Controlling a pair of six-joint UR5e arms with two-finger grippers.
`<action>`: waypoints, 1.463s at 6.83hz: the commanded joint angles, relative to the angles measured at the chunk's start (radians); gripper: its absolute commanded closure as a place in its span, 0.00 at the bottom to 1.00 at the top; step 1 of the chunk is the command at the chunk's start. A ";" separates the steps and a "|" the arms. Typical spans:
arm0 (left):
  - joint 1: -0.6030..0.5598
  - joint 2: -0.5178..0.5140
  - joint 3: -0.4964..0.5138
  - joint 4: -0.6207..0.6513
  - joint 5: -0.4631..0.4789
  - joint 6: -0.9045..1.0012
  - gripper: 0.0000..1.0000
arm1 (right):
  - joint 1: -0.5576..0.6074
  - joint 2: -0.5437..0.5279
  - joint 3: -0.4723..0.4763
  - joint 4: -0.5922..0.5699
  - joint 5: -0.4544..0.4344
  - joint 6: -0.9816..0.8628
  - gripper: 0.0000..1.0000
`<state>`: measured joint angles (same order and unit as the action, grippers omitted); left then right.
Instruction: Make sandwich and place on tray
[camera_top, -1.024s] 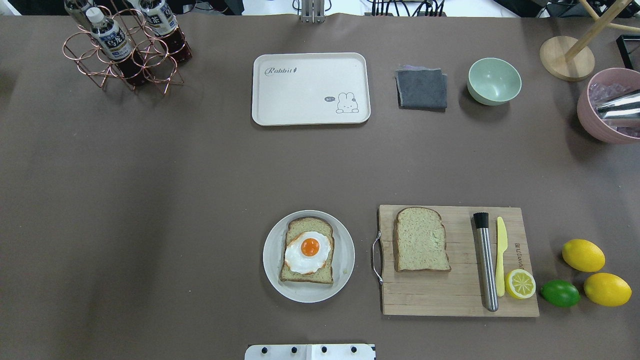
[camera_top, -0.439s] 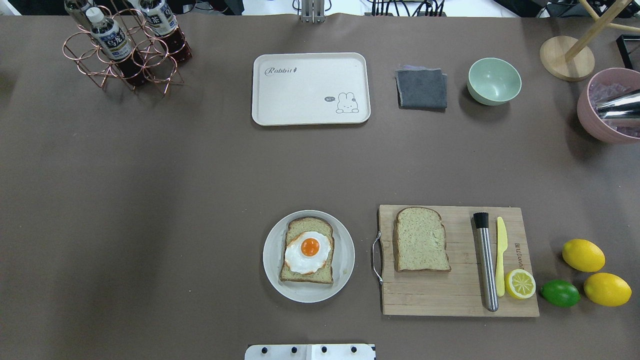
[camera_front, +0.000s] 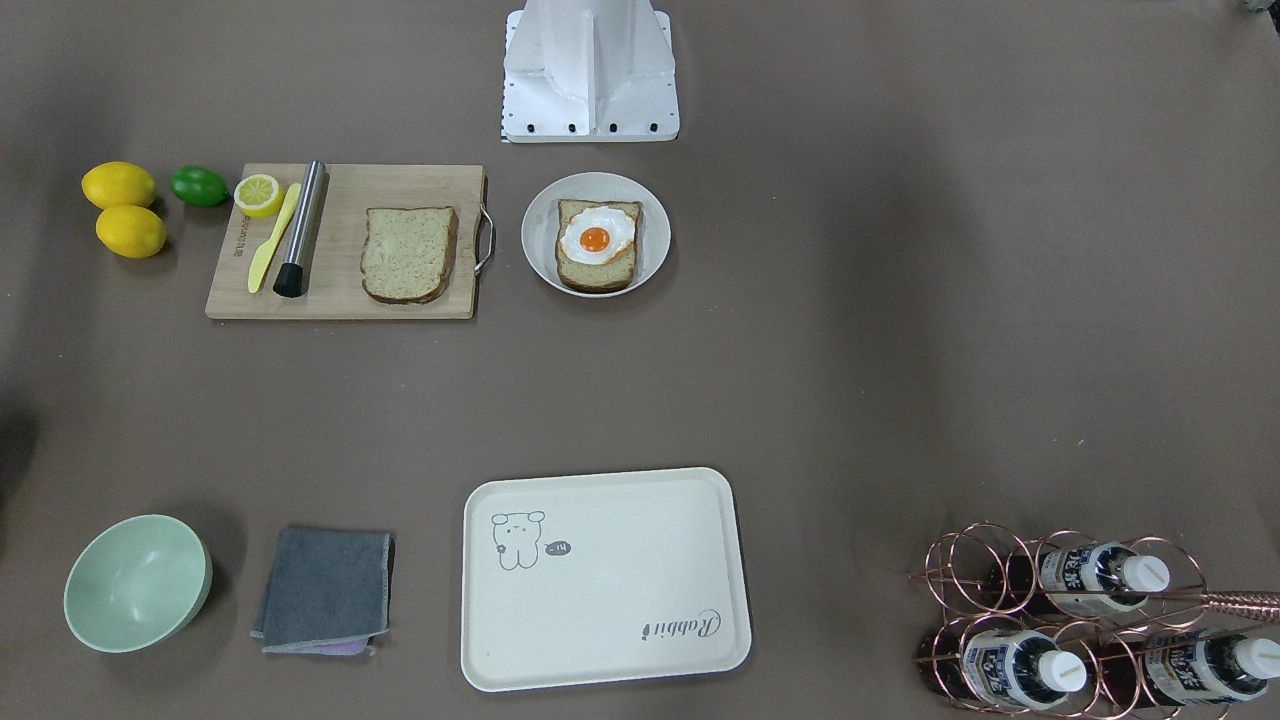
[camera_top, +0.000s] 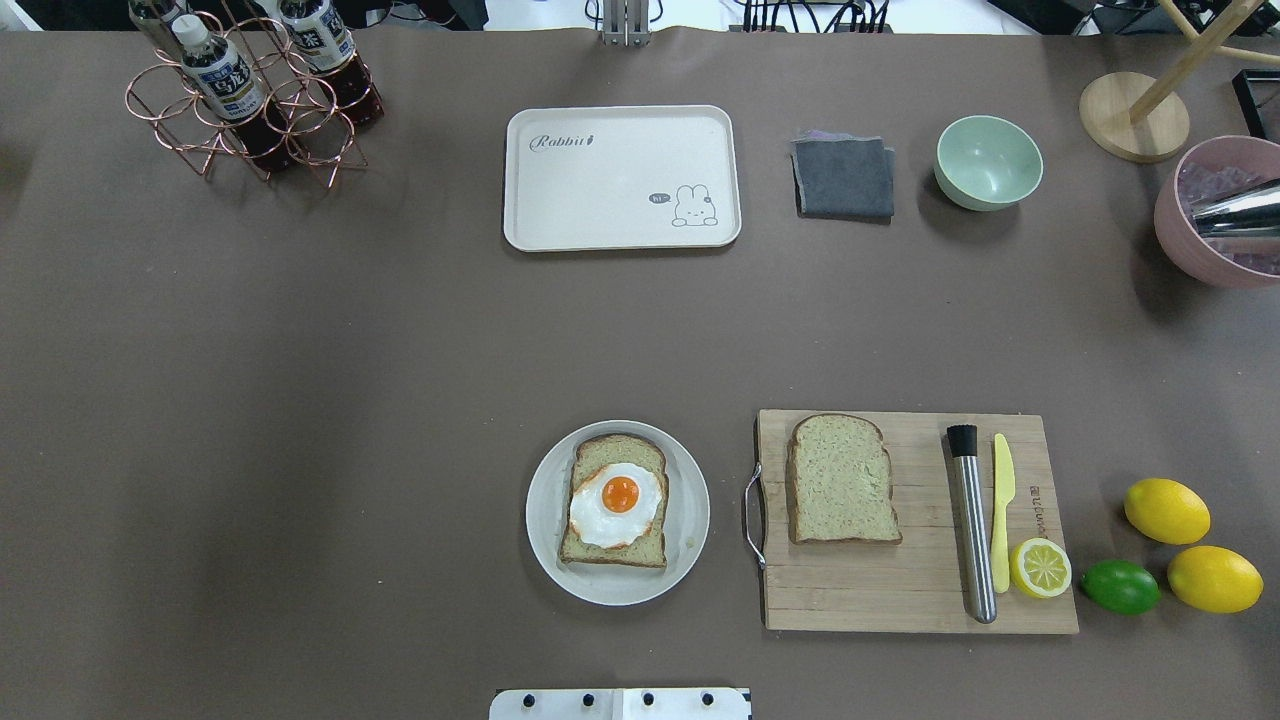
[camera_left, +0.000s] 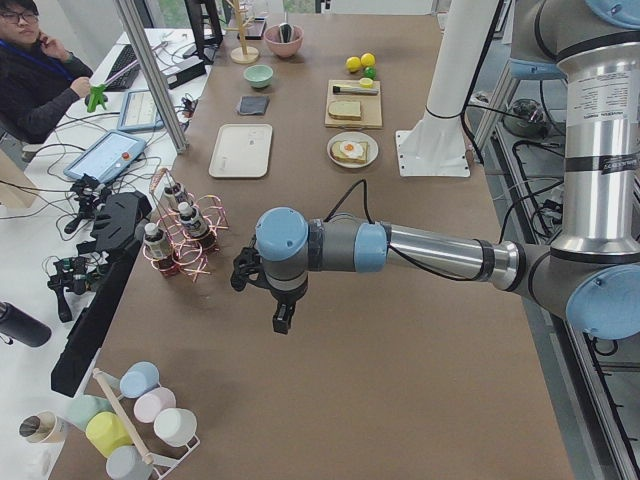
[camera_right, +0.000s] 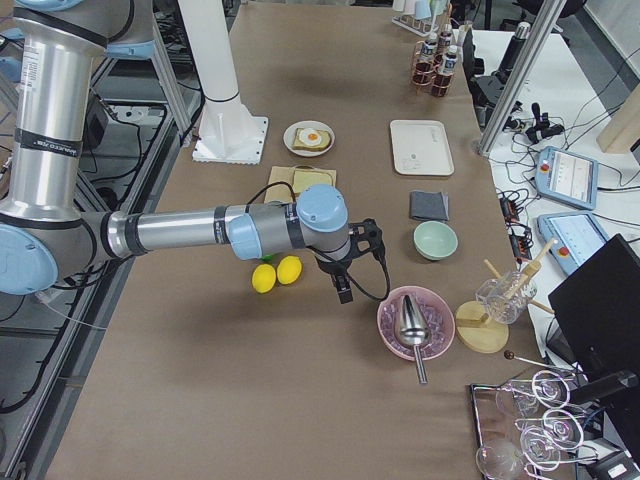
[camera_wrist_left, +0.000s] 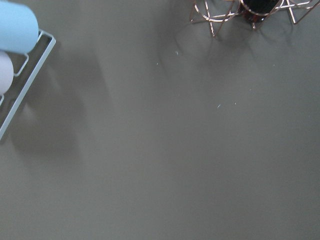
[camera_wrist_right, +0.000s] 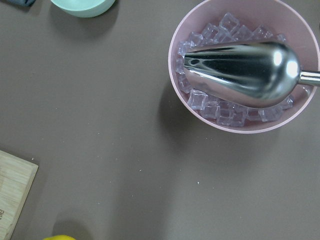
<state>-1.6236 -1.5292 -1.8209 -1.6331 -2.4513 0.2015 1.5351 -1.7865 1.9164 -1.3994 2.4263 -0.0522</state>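
Observation:
One slice of speckled brown bread (camera_top: 640, 548) lies on a round white plate (camera_top: 545, 515) with a white-and-orange fried egg (camera_top: 617, 503) on top. A second slice (camera_top: 842, 480) lies on the wooden cutting board (camera_top: 900, 600). The cream-white tray (camera_top: 620, 178) stands bare at the far middle; it also shows in the front view (camera_front: 600, 580). My left gripper (camera_left: 283, 320) hangs over bare table far to the left, near the bottle rack. My right gripper (camera_right: 343, 292) hangs far to the right, near the lemons. I cannot tell whether either is open or shut.
On the board lie a steel muddler (camera_top: 972, 520), a yellow knife (camera_top: 1002, 510) and a lemon half (camera_top: 1040, 567). Two lemons (camera_top: 1166, 510) and a lime (camera_top: 1120, 586) lie right of it. A grey cloth (camera_top: 844, 177), green bowl (camera_top: 988, 161), pink ice bowl (camera_wrist_right: 245, 70) and bottle rack (camera_top: 250, 95) stand at the back.

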 joint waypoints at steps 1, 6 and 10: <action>0.005 -0.006 0.000 -0.095 -0.002 0.001 0.02 | -0.001 0.001 0.004 0.069 0.008 0.087 0.00; 0.087 0.018 0.017 -0.206 0.012 -0.228 0.01 | -0.050 0.016 -0.046 0.129 0.024 0.224 0.00; 0.409 0.009 -0.026 -0.488 0.139 -0.797 0.01 | -0.402 0.057 -0.027 0.407 -0.206 0.797 0.01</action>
<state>-1.3140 -1.5157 -1.8233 -2.0443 -2.3572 -0.4260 1.2338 -1.7548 1.8885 -1.0585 2.2789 0.6013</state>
